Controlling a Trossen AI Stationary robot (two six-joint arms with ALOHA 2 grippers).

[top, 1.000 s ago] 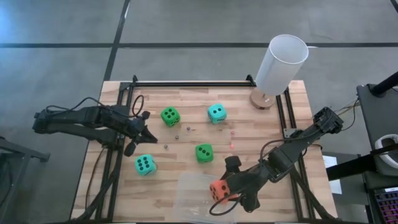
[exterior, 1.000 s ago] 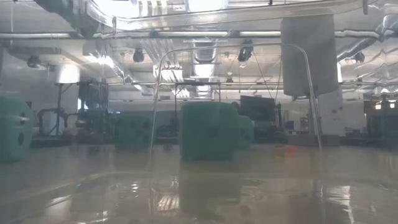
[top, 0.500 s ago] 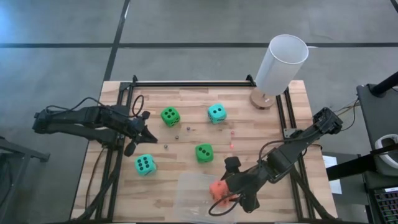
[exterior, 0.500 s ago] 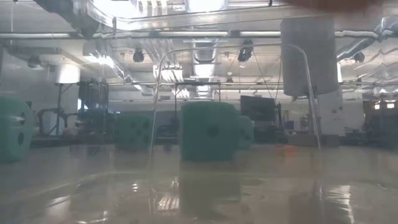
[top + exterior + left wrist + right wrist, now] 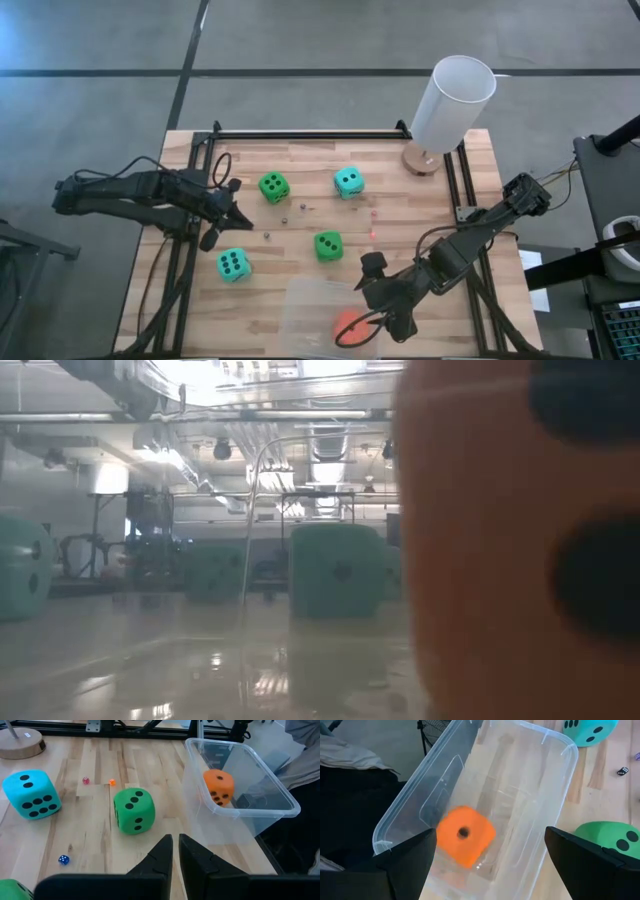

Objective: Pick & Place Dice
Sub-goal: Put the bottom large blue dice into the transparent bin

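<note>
Fingers of your right gripper [image 5: 372, 315] stand wide apart and hold nothing; it hangs over the clear plastic bin [image 5: 555, 750] at the near edge of the table, and the orange-red soft die with black pips [image 5: 465, 836] sits directly below it, between the spread fingers in the right wrist view and inside the bin's walls. It looks blurred there, so I judge it may be dropping or settling rather than at rest. That die counts as placed. Your left gripper [image 5: 222, 205], at the far left of the table, has its fingers pressed together on nothing. The relation that decides your next move: the bright green soft die [image 5: 328, 245] lies just beyond your right gripper, toward the table's middle and close to the bin's far wall, nearer to the right arm than to the left. A cube has no long axis, so I judge any square face will suit the jaws. The other bright green die [image 5: 274, 186] and a teal soft die [image 5: 233, 264] lie close to the left gripper, one to either side of it; the second teal die [image 5: 348, 181] sits farther off, toward the table's far side.
</note>
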